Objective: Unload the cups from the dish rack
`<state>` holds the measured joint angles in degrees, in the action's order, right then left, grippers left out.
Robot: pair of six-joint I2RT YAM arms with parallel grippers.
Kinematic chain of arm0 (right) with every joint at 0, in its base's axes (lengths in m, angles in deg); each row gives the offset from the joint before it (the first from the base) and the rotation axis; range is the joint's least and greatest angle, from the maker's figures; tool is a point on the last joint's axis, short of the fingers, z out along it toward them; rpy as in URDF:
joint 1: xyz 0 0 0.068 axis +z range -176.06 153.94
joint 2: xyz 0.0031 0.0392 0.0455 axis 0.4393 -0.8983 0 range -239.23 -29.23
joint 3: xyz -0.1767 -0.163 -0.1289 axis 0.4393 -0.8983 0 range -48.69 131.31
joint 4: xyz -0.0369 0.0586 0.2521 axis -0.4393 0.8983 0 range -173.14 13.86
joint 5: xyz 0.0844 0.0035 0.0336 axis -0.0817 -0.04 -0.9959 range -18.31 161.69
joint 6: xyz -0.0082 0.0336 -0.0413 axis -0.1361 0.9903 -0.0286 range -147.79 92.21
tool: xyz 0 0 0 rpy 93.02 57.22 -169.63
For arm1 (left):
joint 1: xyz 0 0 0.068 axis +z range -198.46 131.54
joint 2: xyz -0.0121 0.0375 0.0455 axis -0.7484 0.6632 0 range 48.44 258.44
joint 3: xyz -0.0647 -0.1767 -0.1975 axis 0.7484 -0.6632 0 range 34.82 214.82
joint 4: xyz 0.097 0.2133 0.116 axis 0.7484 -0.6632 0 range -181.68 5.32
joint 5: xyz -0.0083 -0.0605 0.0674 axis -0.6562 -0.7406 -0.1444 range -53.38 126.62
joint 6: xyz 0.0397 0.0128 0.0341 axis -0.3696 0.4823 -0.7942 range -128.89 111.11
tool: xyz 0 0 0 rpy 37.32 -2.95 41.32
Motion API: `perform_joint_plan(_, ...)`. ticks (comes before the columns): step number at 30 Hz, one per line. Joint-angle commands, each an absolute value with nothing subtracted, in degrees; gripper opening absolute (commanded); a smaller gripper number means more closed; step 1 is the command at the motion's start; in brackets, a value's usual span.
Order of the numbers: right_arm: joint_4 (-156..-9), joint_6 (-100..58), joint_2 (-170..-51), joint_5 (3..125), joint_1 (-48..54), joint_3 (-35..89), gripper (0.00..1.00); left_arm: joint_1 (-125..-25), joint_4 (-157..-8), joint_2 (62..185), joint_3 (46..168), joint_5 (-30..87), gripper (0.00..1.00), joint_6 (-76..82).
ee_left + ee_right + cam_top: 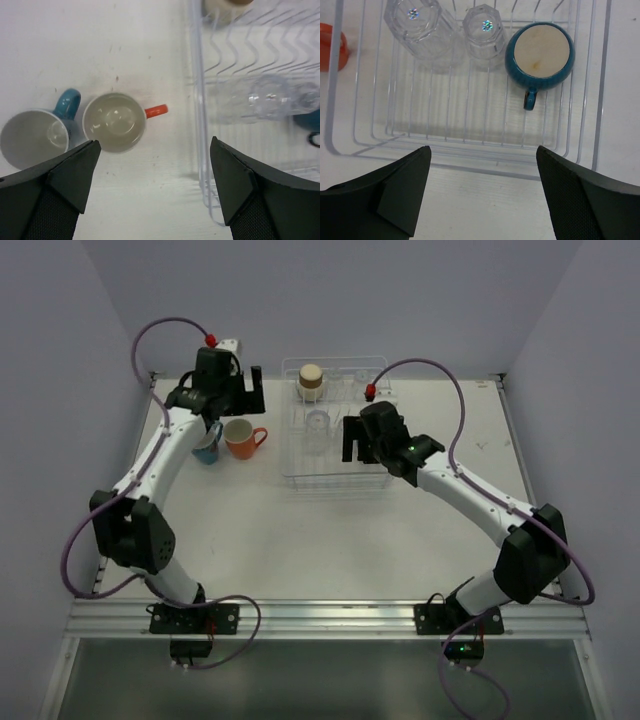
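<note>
Your left claw [155,150] is hanging wide open, empty, above the orange mug [114,122] on the surface [75,50]; your right claw [483,155], equally spread and empty, is hovering over the dish rack [340,465]. Reaching its upturned blue mug [542,55], you are risking clipping the neighbouring tumbler [485,25].

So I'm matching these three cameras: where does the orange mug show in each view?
Top external: the orange ceramic mug stands upright left of the clear wire dish rack, beside a blue mug.
Left wrist: lower left of centre, seen from above, handle pointing toward the rack.
Right wrist: only an orange sliver at the upper-left edge, outside the rack.
Shared landmark: the rack's wall nearest the mug.
</note>
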<state>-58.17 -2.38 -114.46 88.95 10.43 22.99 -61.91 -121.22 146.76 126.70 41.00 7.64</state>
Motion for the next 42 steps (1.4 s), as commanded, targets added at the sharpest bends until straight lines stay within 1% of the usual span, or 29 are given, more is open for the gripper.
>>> perform_joint_plan(1,-57.91,-4.06,-116.85,91.64,8.75,26.89,0.86,-61.46,-113.79,136.26,124.92,36.89,1.00,9.21)
perform_joint_plan(2,-58.00,-3.54,-117.72,91.90,8.57,27.24,0.85,-61.46,-112.82,132.85,122.82,33.75,1.00,10.17)
perform_joint_plan(4,-58.09,-2.49,-120.80,92.34,8.31,28.56,0.80,-61.55,-110.10,129.14,120.09,31.10,1.00,11.14)
perform_joint_plan(7,-58.35,-1.08,-125.37,94.28,8.04,31.19,0.69,-61.81,-107.19,119.32,113.76,26.00,1.00,13.25)
perform_joint_plan(9,-58.53,-0.02,-127.22,96.03,7.78,32.68,0.63,-62.60,-105.09,114.91,107.81,24.59,1.00,13.78)
perform_joint_plan(11,-59.05,1.47,-129.50,96.04,7.08,33.31,0.53,-64.09,-104.46,108.16,103.83,23.53,1.00,13.70)
perform_joint_plan(12,-59.06,1.91,-130.38,96.47,6.99,34.09,0.51,-64.71,-103.94,106.12,101.99,23.70,1.00,13.61)
perform_joint_plan(13,-58.97,2.61,-131.87,97.09,6.81,34.45,0.51,-65.41,-103.67,104.01,98.32,23.61,1.00,13.52)
perform_joint_plan(15,-58.97,3.58,-132.85,99.62,6.72,34.36,0.50,-67.35,-103.58,98.73,95.13,23.26,1.00,12.65)
perform_joint_plan(19,-58.97,8.06,-133.29,102.62,6.55,32.17,0.45,-69.90,-104.01,92.31,88.01,23.18,1.00,11.07)
perform_joint_plan(23,-58.97,9.47,-135.04,102.46,5.67,31.73,0.43,-72.97,-105.16,89.23,86.33,25.45,1.00,9.92)
perform_joint_plan(28,-58.97,11.67,-137.07,101.40,4.79,31.03,0.41,-76.22,-106.48,88.87,87.20,29.76,1.00,9.22)
perform_joint_plan(37,-62.13,11.76,-139.00,100.34,3.91,29.26,0.40,-78.87,-106.48,90.63,88.87,31.35,1.00,8.86)
perform_joint_plan(40,-64.15,10.44,-139.35,100.34,3.82,29.00,0.34,-78.87,-106.30,90.80,88.52,31.52,1.00,8.86)
perform_joint_plan(42,-64.68,9.92,-139.79,100.52,3.74,29.26,0.32,-78.87,-106.13,90.98,88.35,31.70,1.00,8.86)
